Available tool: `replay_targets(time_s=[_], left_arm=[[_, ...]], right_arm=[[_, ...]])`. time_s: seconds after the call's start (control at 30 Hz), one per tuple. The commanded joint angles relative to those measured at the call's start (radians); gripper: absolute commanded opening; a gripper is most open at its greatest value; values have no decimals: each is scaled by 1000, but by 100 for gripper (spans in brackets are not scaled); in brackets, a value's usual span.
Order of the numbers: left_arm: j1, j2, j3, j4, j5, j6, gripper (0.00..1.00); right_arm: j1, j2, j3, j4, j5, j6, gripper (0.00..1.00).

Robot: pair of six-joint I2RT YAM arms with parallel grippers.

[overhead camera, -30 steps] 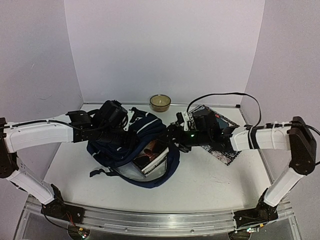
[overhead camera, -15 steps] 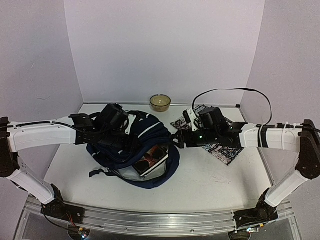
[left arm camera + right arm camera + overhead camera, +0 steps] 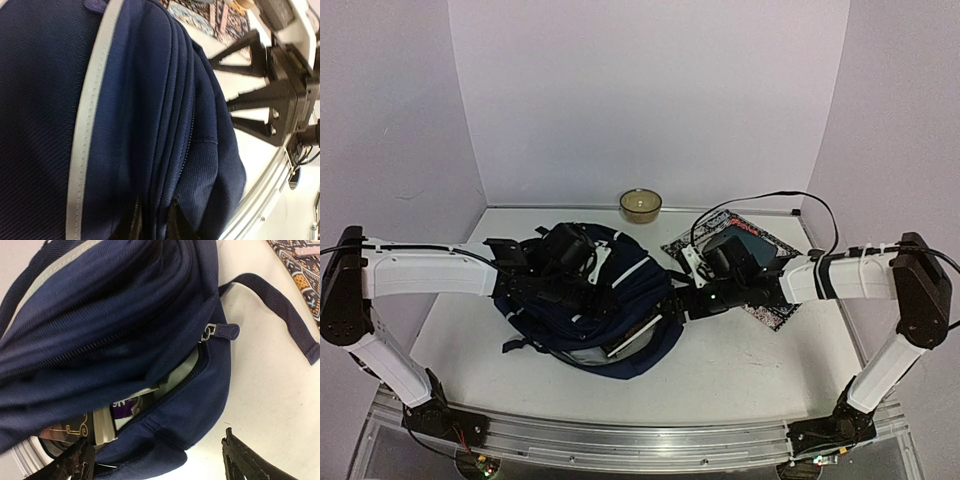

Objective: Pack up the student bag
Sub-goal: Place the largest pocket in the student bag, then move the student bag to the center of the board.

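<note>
Right wrist view shows the right gripper [image 3: 155, 442] wide open and empty beside the student bag [image 3: 115, 305], while the left gripper [image 3: 154, 225] pinches its fabric.

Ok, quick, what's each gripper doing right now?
Left gripper: closed, pinching a fold of the student bag.
Right gripper: open, holding nothing, at the bag's opening.

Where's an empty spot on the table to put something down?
Bare table runs along the near edge, in front of the student bag and patterned mat. The middle is crowded with those; the bowl sits behind.
</note>
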Motion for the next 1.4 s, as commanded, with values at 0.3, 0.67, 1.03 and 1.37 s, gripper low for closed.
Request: replay_targets(time_s=[0.3, 0.67, 1.03, 1.37], left_arm=[[-51, -149, 11, 15, -40, 1, 69], [-50, -50, 58, -8, -55, -16, 72], [-49, -114, 52, -53, -189, -8, 73], [-17, -124, 74, -119, -277, 3, 72]], right_arm=[[-57, -20, -34, -30, -47, -46, 79], [-6, 33, -56, 131, -144, 53, 79], [145, 191, 99, 268, -17, 202, 79], [157, 90, 58, 162, 9, 88, 90]])
